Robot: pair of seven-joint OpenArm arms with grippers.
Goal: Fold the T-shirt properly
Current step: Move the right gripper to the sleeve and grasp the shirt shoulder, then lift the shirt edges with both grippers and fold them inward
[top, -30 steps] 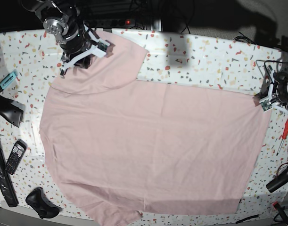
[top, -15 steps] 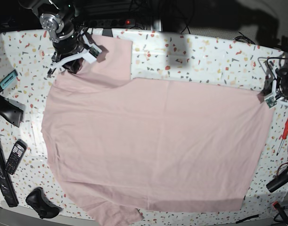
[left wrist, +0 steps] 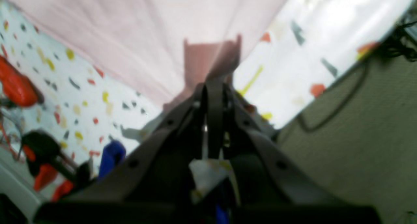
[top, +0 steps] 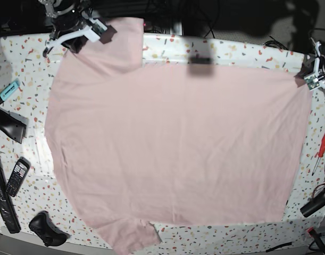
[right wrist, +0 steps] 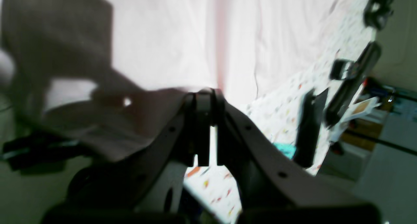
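Left hand (left wrist: 213, 87): fingers pressed together, pinching a corner of the T-shirt's (top: 173, 154) hem; seen in the base view at the far right edge of the surface (top: 242, 56).

Right hand (right wrist: 205, 97): fingers pressed together, pinching the pink cloth at the shoulder beside one sleeve; seen in the base view at the far left corner.

T-shirt: pale pink, plain side up, spread flat across most of the white speckled surface, stretched between the two hands along its far edge. One sleeve lies by the right hand, the other at the near edge.

Left margin of the base view: teal marker (top: 8, 91), black wedge-shaped object (top: 8, 123), black handset with keypad (top: 17, 176), long black bar (top: 2, 199), black rounded object (top: 46, 228).

Right margin: red-handled screwdriver (top: 322, 150).
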